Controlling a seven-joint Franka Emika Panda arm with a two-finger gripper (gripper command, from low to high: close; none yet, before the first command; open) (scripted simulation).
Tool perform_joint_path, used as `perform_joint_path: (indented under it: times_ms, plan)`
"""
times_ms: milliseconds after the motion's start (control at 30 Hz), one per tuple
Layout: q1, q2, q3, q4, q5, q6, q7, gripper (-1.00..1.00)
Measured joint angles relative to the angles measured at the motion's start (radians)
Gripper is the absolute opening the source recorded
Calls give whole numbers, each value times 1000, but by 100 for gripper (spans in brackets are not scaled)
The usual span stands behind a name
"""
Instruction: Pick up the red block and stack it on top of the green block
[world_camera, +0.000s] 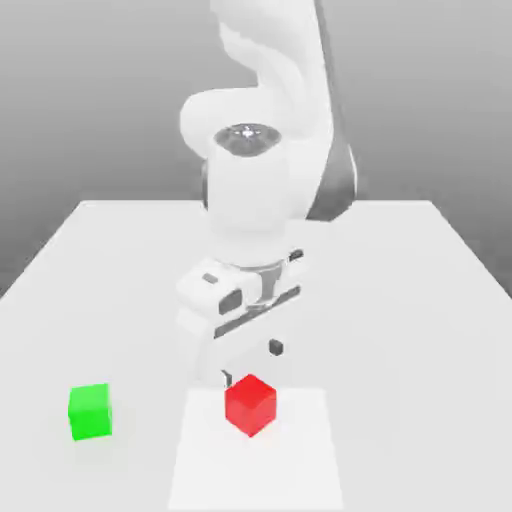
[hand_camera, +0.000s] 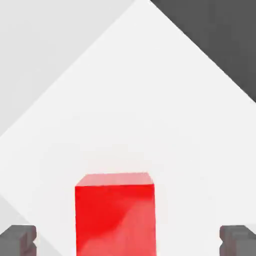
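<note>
**Mia:** Red block (world_camera: 250, 404) first! Where is it sitting?

**Tom:** It is sitting on the white table (world_camera: 420, 300), on a lighter square patch (world_camera: 300, 460) near the front. One corner is pointing at us in the exterior view.

**Mia:** And the green block (world_camera: 90, 411)?

**Tom:** It is resting on the table too, over on the exterior view's left. The two blocks are well apart and are not touching.

**Mia:** What is the robot arm (world_camera: 262, 190) doing?

**Tom:** It is bending down over the table. Its gripper (world_camera: 251, 362) is hanging just above and behind the red block.

**Mia:** Is it grabbing the block?

**Tom:** No. The fingers are standing wide apart and nothing is between them being squeezed. In the hand view, one dark fingertip (hand_camera: 18, 240) is showing on each side, with the red block (hand_camera: 115, 215) between them, and gaps are showing on both sides.

**Mia:** Are you seeing any words or labels?

**Tom:** I am looking, but the blocks are showing plain, smooth faces. I am not reading any letters on the arm either.
</note>
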Motion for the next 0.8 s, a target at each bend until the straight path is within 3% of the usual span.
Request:
perform_joint_path:
  times_ms: [233,267,500,800]
  plan:
    - [-72,168,108,22,147,139,-109,0]
    - [-92,193,132,24,163,160,-121,-100]
    - [-98,199,139,25,166,163,-122,-100]
    - [-68,1,63,-2,-7,-1,2,-100]
